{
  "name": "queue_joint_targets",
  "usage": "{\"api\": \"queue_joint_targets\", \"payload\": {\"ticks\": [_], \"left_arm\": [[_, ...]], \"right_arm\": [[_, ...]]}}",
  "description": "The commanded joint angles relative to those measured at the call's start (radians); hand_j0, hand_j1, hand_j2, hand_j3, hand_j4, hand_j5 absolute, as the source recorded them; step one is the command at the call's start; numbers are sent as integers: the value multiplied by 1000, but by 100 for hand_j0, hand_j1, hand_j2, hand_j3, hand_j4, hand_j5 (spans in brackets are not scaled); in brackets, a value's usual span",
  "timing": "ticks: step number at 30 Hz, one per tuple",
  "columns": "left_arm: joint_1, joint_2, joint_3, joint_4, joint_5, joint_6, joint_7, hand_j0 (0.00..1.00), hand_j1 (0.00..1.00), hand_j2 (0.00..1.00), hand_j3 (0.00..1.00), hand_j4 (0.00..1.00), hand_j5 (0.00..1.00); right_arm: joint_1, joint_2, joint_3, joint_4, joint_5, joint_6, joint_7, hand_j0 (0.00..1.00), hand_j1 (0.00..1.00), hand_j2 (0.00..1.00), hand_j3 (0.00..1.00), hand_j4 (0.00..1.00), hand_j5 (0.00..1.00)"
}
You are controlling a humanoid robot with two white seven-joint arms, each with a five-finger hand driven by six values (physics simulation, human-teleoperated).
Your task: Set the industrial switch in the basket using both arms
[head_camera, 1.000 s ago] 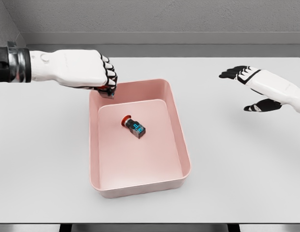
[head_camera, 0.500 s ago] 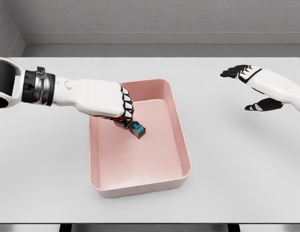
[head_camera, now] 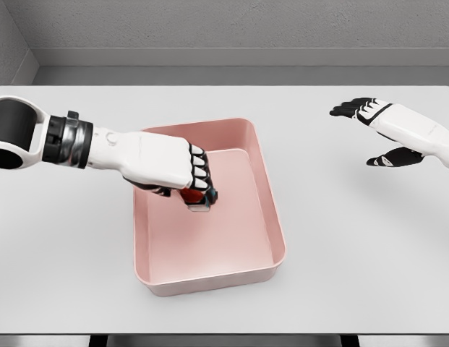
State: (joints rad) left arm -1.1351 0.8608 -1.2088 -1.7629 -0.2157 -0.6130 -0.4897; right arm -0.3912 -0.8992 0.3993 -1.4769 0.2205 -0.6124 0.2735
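The industrial switch, a small dark block with a red button, lies inside the pink basket near its upper middle. My left hand reaches in over the basket's left rim, curled around a second red-button switch and held over the one in the basket, hiding most of that one. A bit of the held switch's red shows beneath the knuckles. My right hand hovers open over the table far to the right, fingers spread, holding nothing.
The basket stands in the middle of a white table. A grey wall runs behind the table's far edge.
The left fist has moved from the basket's upper left rim down and right into the basket, over the switch lying there. The switch itself has barely shifted. The right hand stays in place.
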Motion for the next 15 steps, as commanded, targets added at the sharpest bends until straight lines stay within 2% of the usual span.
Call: {"api": "queue_joint_targets", "payload": {"ticks": [1,6,8,10,11,12,14,15], "left_arm": [[-3,1,-1,0,12,2,0,100,100,100,100,100,100],[-14,14,0,0,33,2,0,100,100,100,100,100,100],[-25,27,2,0,67,2,0,100,100,100,100,100,100],[-22,121,-3,13,171,2,0,100,100,100,100,100,100],[-20,193,-64,36,303,2,13,100,100,100,100,100,100],[-20,222,-101,97,418,2,13,100,100,100,100,100,100],[-15,241,-103,198,438,2,14,100,100,100,100,100,100],[-17,290,-103,206,441,2,14,100,100,100,100,100,100]], "right_arm": [[0,-1,0,0,-7,1,-2,100,100,100,100,100,100],[3,-3,0,0,-7,1,0,100,100,100,100,100,100],[3,-3,0,0,-7,1,-2,100,100,100,100,100,100],[6,-3,0,0,-7,1,0,100,100,100,100,100,100],[6,-3,0,0,-7,1,0,100,100,100,100,100,100],[11,-4,0,0,-7,1,0,100,100,100,100,100,100],[11,-4,0,0,-7,1,0,100,100,100,100,100,100],[11,-3,0,0,-7,1,0,100,100,100,100,100,100]]}}
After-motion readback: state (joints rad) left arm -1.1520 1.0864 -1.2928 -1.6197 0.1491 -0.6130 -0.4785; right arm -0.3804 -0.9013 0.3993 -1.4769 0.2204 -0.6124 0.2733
